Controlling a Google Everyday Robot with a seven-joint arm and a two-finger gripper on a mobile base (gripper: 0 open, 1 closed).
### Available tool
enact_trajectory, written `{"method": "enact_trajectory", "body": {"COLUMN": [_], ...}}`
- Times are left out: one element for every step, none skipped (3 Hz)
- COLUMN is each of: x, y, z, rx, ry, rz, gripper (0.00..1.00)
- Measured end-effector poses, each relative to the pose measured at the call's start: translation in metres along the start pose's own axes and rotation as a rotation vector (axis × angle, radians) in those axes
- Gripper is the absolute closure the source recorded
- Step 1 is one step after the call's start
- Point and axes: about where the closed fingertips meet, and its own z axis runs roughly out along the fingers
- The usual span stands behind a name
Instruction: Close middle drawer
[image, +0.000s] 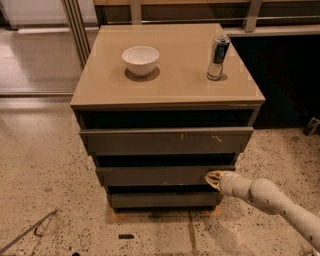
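The grey-brown cabinet (167, 80) has three drawer fronts. The middle drawer (155, 176) has a plain front and stands out only slightly, with a dark gap above it. My gripper (214, 178) comes in from the lower right on a white arm (265, 197). Its tip touches the right end of the middle drawer's front, with the fingers together and nothing between them. The top drawer (165, 141), with small white scratch marks, stands out a little further. The narrower bottom front (162, 199) sits below.
A white bowl (140, 60) and a silver can (218, 57) stand on the cabinet top. The speckled floor holds a thin metal rod (27, 232) at lower left and a small dark object (126, 236). A dark area lies to the right of the cabinet.
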Motion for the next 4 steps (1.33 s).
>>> {"method": "enact_trajectory", "body": {"x": [0.0,-0.005,-0.021,-0.042], "y": [0.0,0.005,0.021,0.046], "z": [0.0,-0.006,-0.031,-0.071], "rx": [-0.001,-0.058,-0.204,-0.358], "ry": [0.0,-0.003,-0.008,-0.012], "rz": [0.0,0.01,0.044,0.097], "gripper": [1.0,1.0,1.0,1.0]}}
